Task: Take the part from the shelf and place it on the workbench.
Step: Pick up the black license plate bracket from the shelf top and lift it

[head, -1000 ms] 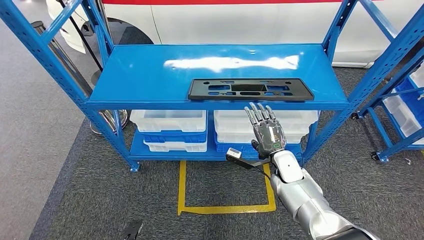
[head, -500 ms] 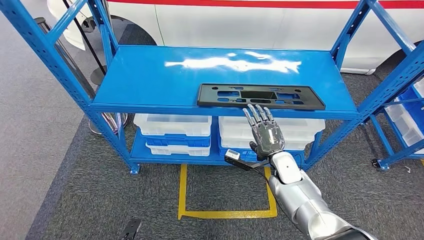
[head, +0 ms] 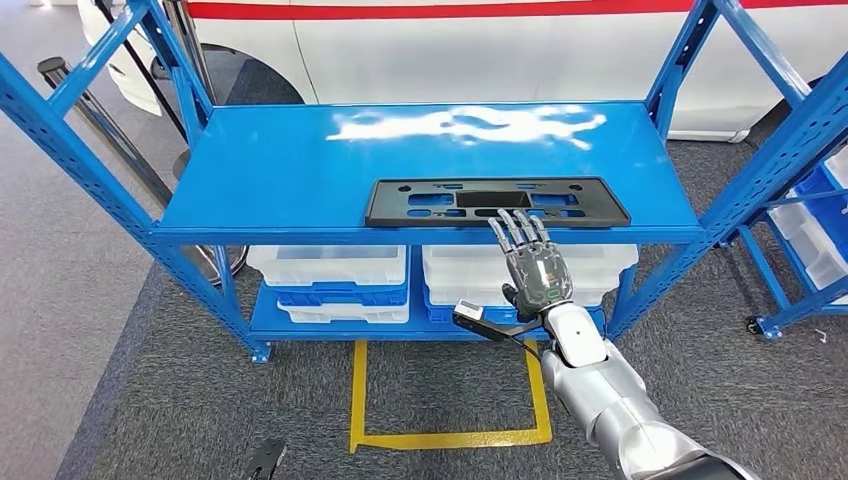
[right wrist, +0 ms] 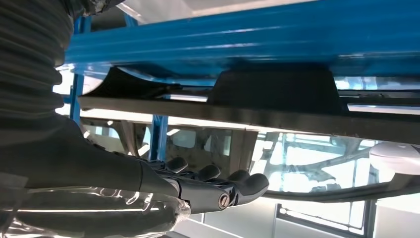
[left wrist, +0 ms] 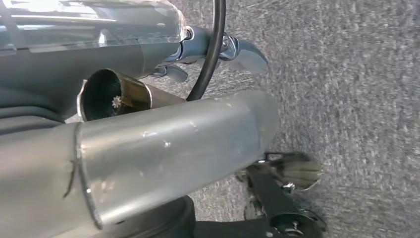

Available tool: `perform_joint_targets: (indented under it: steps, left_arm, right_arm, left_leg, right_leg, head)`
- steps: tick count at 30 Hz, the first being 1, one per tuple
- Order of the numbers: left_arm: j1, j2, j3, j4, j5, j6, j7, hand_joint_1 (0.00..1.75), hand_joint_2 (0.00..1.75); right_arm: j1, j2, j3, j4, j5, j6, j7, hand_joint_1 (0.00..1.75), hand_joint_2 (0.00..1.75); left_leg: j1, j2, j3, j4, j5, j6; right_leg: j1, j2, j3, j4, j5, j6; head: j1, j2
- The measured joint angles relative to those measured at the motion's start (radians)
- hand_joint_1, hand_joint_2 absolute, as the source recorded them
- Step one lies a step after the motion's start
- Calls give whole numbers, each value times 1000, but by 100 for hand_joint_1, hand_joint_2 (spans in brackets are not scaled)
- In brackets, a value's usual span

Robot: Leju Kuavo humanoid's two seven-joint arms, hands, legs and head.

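Note:
The part (head: pixel 497 202) is a flat black rectangular frame with cut-outs. It lies along the front edge of the blue shelf's (head: pixel 300 170) top board, right of the middle. My right hand (head: pixel 535 268) is raised in front of the shelf with its fingers straight and apart, holding nothing. Its fingertips (head: pixel 515 222) reach the part's front edge. In the right wrist view the fingers (right wrist: pixel 218 184) stretch out close to the dark part (right wrist: pixel 272 91) and the blue board. My left hand's glossy cover (left wrist: pixel 94 22) shows in the left wrist view, and its fingers are unclear.
White bins (head: pixel 330 265) fill the shelf's lower board. Blue uprights (head: pixel 90 150) flank the shelf, and a second blue rack (head: pixel 800 215) stands at the right. A white vehicle (head: pixel 480 50) is parked behind. Yellow tape (head: pixel 450 438) marks the grey carpet.
The whole view has shifted with the camera. My right hand's fingertips still reach the part's front edge.

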Motion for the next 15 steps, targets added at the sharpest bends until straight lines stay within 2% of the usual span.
perform_joint_targets:
  steps: [1, 2, 4, 7, 9, 11, 12, 13, 14, 15]
  left_arm:
    - [0, 0, 0, 0, -2, -1, 0, 0, 0]
    - [-1, 0, 0, 0, -5, -2, 0, 0, 0]
    - [-2, 1, 0, 1, -8, -3, 0, 0, 0]
    - [-1, 1, 0, 1, -9, -3, 0, 0, 0]
    - [-3, 1, 0, 1, -9, -3, -1, 0, 0]
    - [-6, 2, 0, 1, -9, -3, -1, 0, 0]
    - [-5, 2, 0, 1, -8, -3, -1, 0, 0]
    - [-4, 2, 0, 1, -8, -3, 0, 0, 0]
    - [-3, 2, 0, 1, -8, -3, 0, 0, 0]
    - [-2, 2, 0, 1, -8, -3, 1, 0, 0]
  right_arm:
    - [0, 2, 0, -1, 0, 0, -3, 0, 175]
    - [0, 6, 0, -2, 0, 0, -6, 0, 175]
    - [2, 10, 0, -6, 1, 0, -9, 0, 175]
    - [3, 13, 0, -13, 1, 0, -14, 0, 175]
    - [1, 14, 0, -16, 1, 0, -14, 0, 175]
    - [5, 14, 0, -16, 1, 0, -14, 0, 175]
    - [10, 14, 0, -16, 1, 0, -14, 0, 175]
    - [14, 14, 0, -16, 1, 0, -14, 0, 175]
    - [16, 14, 0, -16, 0, 0, -15, 0, 175]
    - [17, 14, 0, -16, 0, 0, -15, 0, 175]
  left_leg:
    - [-3, 0, 24, -58, 33, 5]
    - [-6, -1, 46, -107, 49, 10]
    - [-12, -2, 64, -139, 42, 18]
    - [-6, -2, 78, -161, 37, 30]
    - [-1, -1, 93, -173, 35, 40]
    - [-1, -1, 102, -175, 27, 47]
    - [-2, -2, 107, -174, 22, 47]
    - [-2, -3, 113, -173, 16, 47]
    - [-2, -4, 121, -171, 9, 46]
    - [-1, -5, 130, -169, 1, 44]
  right_leg:
    - [1, 1, 7, 1, -7, 3]
    - [2, 1, 12, 1, -12, 8]
    - [3, 1, 13, -2, -17, 17]
    - [3, -2, 13, 2, -27, 32]
    - [1, -4, -23, 75, -61, 40]
    - [0, -4, -101, 206, -104, 45]
    - [-2, -4, -135, 251, -107, 47]
    - [-3, -5, -154, 265, -92, 48]
    - [-5, -5, -153, 237, -55, 48]
    - [-6, -6, -132, 174, -5, 46]
  head:
    - [0, 0]
    - [0, 0]
    - [0, 0]
    - [1, 0]
    - [2, 0]
    - [2, 0]
    - [2, 0]
    - [2, 0]
    - [2, 0]
    - [2, 0]
